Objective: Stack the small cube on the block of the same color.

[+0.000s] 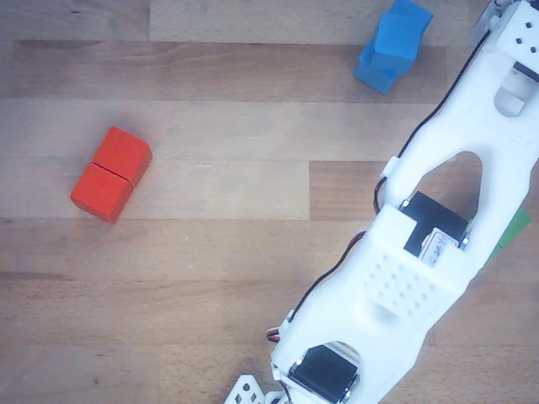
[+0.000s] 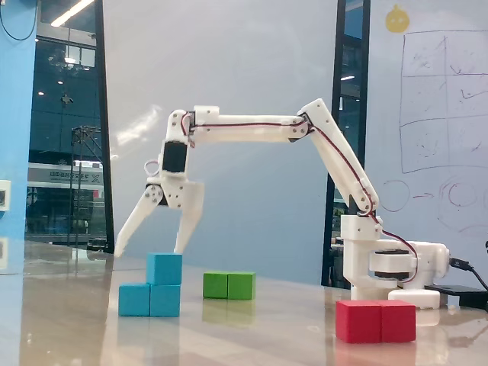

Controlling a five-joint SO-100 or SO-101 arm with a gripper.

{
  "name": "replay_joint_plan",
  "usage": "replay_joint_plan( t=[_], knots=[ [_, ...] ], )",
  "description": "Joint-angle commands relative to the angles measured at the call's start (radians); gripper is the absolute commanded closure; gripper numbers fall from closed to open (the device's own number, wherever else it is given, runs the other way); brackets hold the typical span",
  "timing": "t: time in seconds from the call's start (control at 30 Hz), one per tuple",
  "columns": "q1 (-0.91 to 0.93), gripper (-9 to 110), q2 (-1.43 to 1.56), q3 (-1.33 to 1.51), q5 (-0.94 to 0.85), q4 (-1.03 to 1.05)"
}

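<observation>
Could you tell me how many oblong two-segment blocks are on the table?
3. In the fixed view, the blue block lies at left with the small cube on it, the green block behind at centre, and the red block nearest at right.

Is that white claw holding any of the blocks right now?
No. The gripper hangs open behind the small cube, touching nothing; the cube sits on the blue block.

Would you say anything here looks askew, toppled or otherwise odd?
Nothing stands out. The small cube sits level on the blue block, toward its right end in the fixed view. The hand hangs open behind it.
</observation>
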Motion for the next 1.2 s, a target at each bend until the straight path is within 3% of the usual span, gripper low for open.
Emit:
replay_joint_plan(
  t=[0.0, 0.17, 0.4, 0.6, 0.8, 0.97, 1.17],
  knots=[
    [-0.054, 90, 0.258, 0.066, 0.008, -0.017],
    [-0.126, 102, 0.511, 0.27, 0.008, -0.018],
    [-0.192, 96, 0.94, 0.6, 0.008, -0.018],
    [-0.44, 96, 1.244, 0.913, 0.009, -0.031],
    [-0.644, 100, 1.525, 1.262, 0.009, -0.219],
    [-0.664, 102, 1.74, 1.557, 0.008, -0.362],
    [-0.664, 102, 1.985, 1.807, 0.008, -0.345]
  ],
)
